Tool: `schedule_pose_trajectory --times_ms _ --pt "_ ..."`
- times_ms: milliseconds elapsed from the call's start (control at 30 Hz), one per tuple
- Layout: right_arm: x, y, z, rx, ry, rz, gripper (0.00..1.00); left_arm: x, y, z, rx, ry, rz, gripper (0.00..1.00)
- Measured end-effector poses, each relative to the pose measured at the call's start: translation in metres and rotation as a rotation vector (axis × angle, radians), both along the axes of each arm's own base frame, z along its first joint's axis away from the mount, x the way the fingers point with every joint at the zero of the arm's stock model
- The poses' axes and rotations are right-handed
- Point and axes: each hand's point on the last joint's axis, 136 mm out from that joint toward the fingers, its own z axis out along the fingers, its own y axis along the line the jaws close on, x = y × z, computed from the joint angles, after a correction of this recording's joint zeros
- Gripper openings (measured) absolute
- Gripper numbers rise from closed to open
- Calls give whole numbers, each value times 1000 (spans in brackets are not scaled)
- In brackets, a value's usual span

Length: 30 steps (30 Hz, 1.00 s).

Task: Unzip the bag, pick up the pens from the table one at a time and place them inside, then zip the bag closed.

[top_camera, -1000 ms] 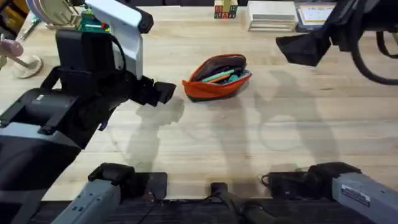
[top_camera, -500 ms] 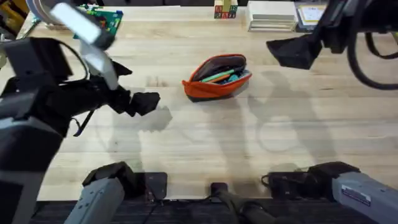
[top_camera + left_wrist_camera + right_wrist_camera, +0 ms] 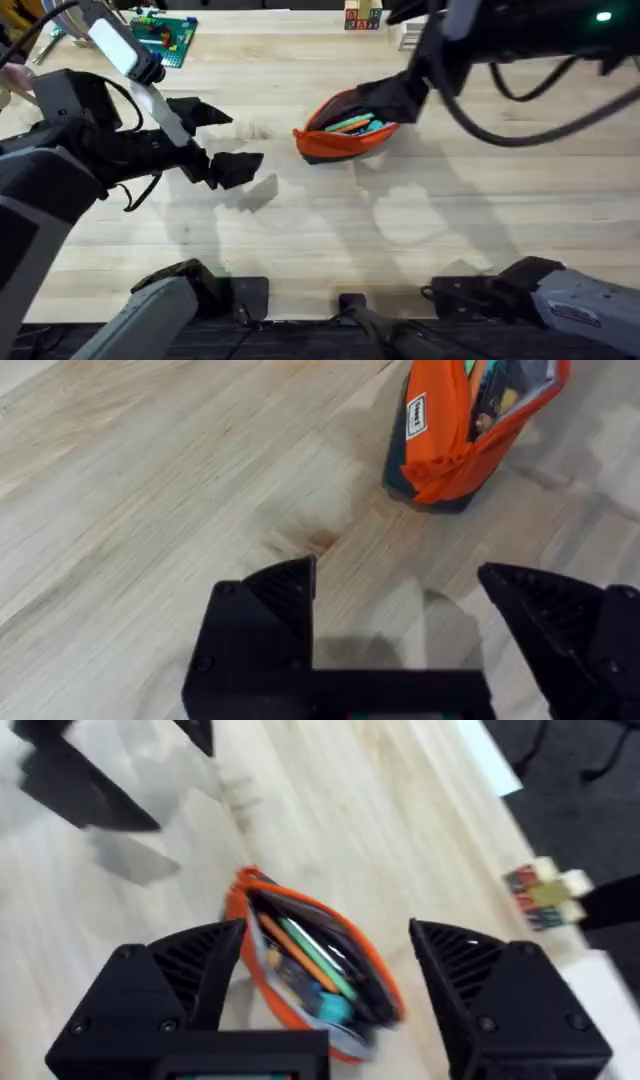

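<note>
The orange bag (image 3: 340,140) lies unzipped on the table (image 3: 420,220), slightly behind the middle. Its mouth gapes, and the pens (image 3: 352,124), one green and one orange, lie inside it. My right gripper (image 3: 388,98) hovers over the bag's right end. In the right wrist view that gripper (image 3: 325,985) is open, with the bag (image 3: 370,965) and the green pen (image 3: 312,952) below, between the fingers. My left gripper (image 3: 218,138) is open to the left of the bag, a short gap away. In the left wrist view the bag (image 3: 440,455) lies ahead of the open gripper (image 3: 400,605).
A green board with small coloured pieces (image 3: 160,35) sits at the back left. Coloured blocks (image 3: 362,15) stand at the back edge. My left gripper (image 3: 85,780) shows beyond the bag in the right wrist view. Bare wood stretches in front of the bag.
My right arm has swung in from the far right and come down over the bag's right end. My left gripper has stayed left of the bag, shifting only slightly.
</note>
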Motion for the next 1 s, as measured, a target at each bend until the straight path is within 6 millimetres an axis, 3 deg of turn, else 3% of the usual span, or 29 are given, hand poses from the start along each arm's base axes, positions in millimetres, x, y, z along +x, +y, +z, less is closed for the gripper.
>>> schedule_pose_trajectory --times_ms 33,133,433,700,1000 --pt "-1 18 -5 39 50 -5 998 0 1 -1 9 0 3 993" --pt "-12 41 -20 76 165 -8 998 1 5 -5 38 12 18 993" --pt "-19 72 -25 120 209 48 998 2 8 -6 53 10 25 994" --pt "-17 100 -54 96 251 95 998 2 8 -6 52 10 24 994" --pt "-15 116 -80 71 293 111 998 2 8 -6 52 10 24 993"
